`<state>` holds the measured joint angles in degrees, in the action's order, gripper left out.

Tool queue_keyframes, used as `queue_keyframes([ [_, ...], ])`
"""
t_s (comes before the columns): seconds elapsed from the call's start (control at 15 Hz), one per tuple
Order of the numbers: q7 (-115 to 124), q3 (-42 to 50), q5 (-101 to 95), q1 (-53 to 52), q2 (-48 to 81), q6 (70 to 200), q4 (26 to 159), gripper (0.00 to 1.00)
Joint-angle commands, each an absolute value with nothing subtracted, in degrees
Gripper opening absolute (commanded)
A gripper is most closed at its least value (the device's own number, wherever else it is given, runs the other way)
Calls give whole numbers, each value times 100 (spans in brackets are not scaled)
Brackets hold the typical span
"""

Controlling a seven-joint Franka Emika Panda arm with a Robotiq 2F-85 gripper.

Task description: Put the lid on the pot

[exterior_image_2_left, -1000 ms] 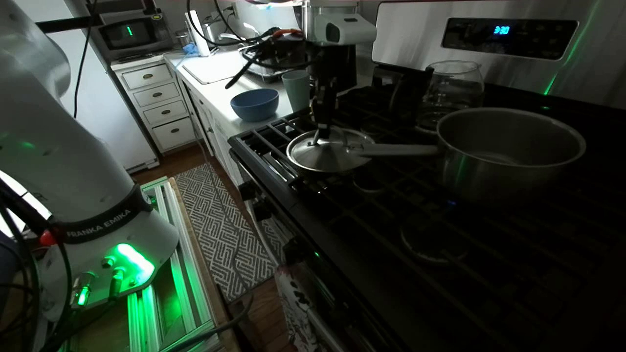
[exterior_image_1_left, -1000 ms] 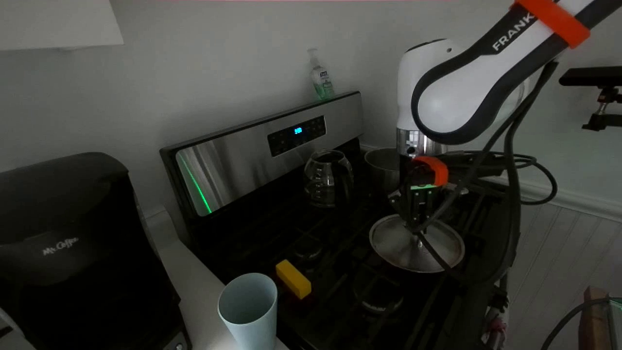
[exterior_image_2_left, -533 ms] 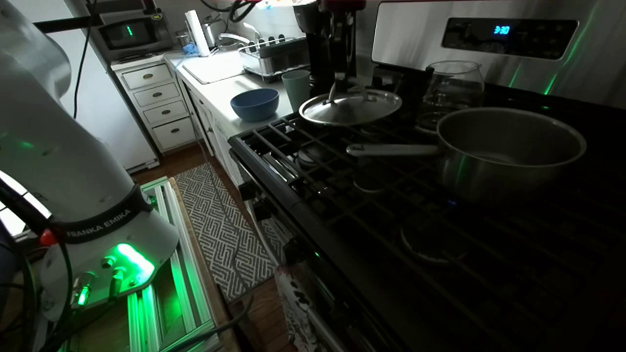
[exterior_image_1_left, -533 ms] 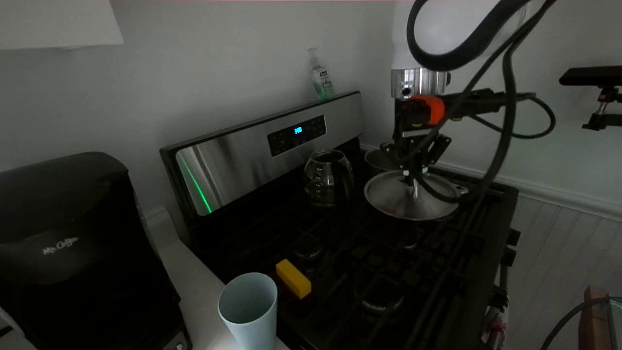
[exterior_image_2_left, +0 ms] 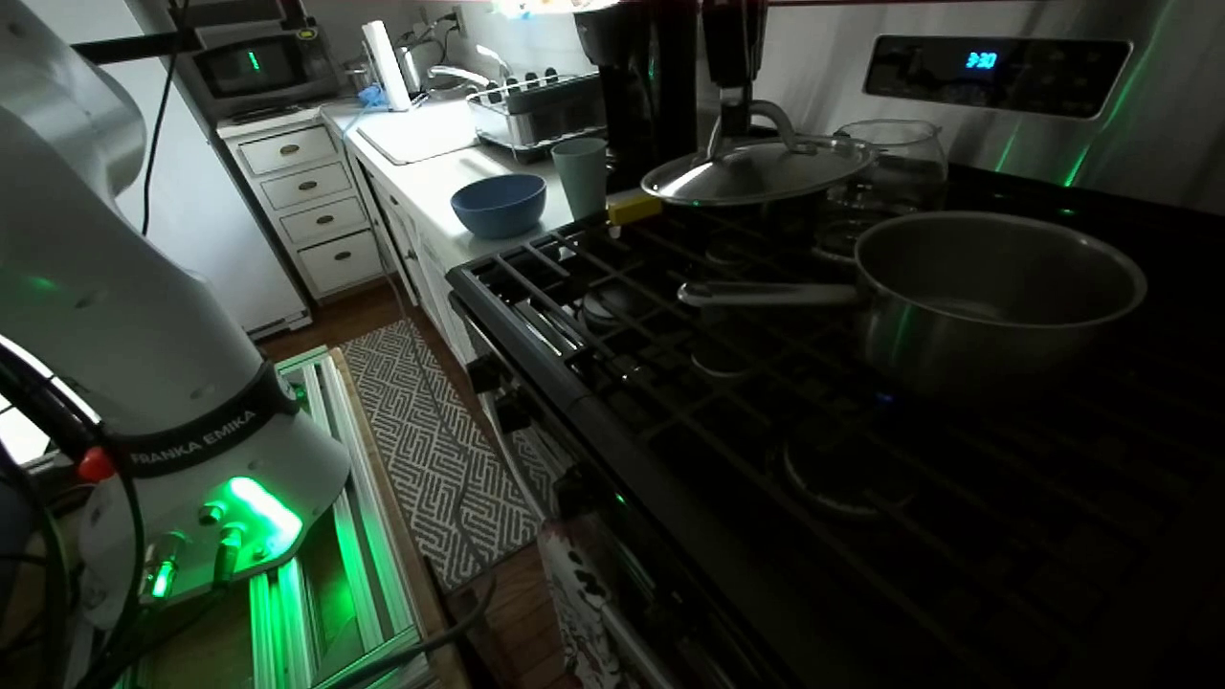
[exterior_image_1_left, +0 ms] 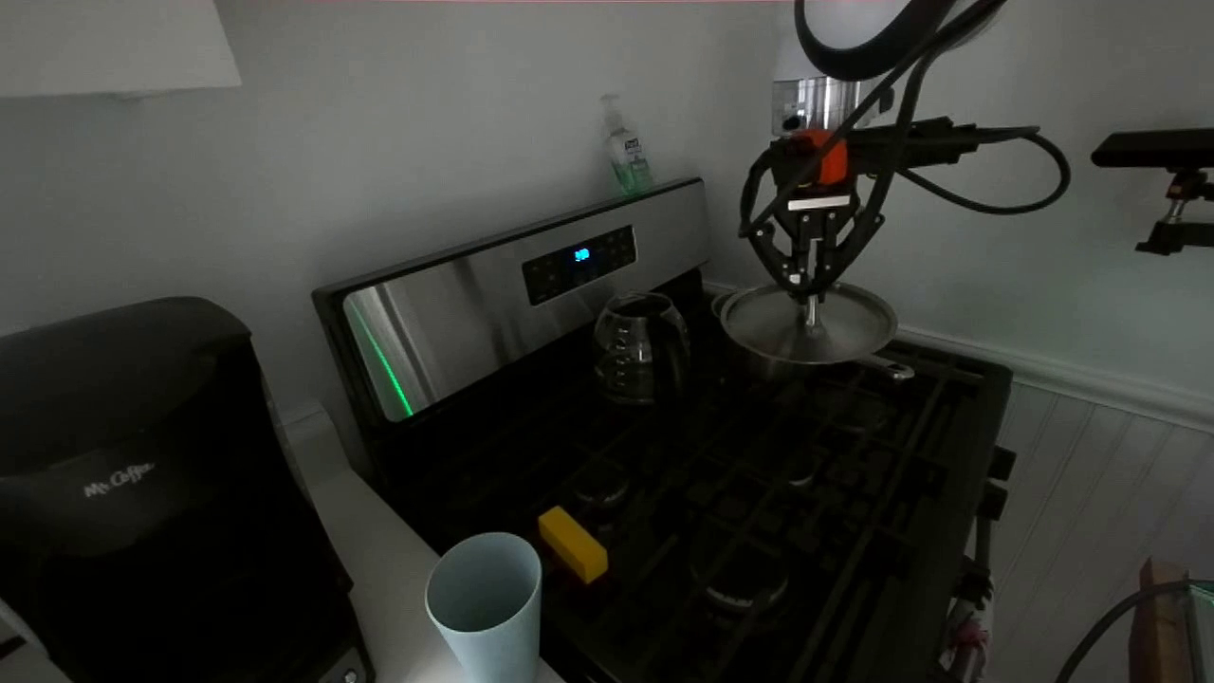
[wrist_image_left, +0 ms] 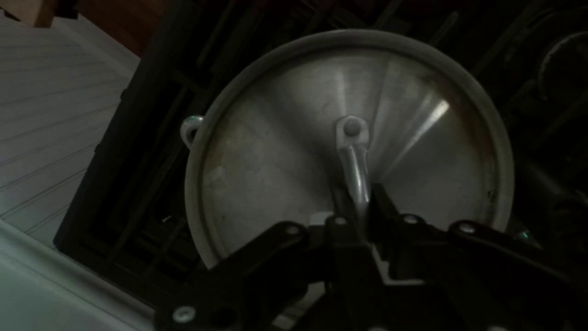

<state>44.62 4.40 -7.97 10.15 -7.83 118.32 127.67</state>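
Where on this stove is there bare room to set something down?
One front burner lies bare, between the yellow block and the stove's front edge. The other front burner, between the pot and that edge, looks free too, though very dark. Crowded: the back, where the carafe and pot stand, and the space the lid takes, held up in the gripper.

Pot [exterior_image_2_left: 957, 343] near carafe [exterior_image_1_left: 634, 346] on stove [exterior_image_2_left: 689, 431]; lid [exterior_image_2_left: 751, 177] above stove.

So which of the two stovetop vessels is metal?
The pot, grey steel with a long straight handle; the other, the carafe, is clear glass.
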Motion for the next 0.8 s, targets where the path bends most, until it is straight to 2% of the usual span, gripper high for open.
queue_keyframes([
  [0.0, 4559, 588, -624, 1070, -637, 11867, 12544, 4],
  [0.73, 4635, 1494, 604, 1545, 1513, 11891, 10495, 4],
])
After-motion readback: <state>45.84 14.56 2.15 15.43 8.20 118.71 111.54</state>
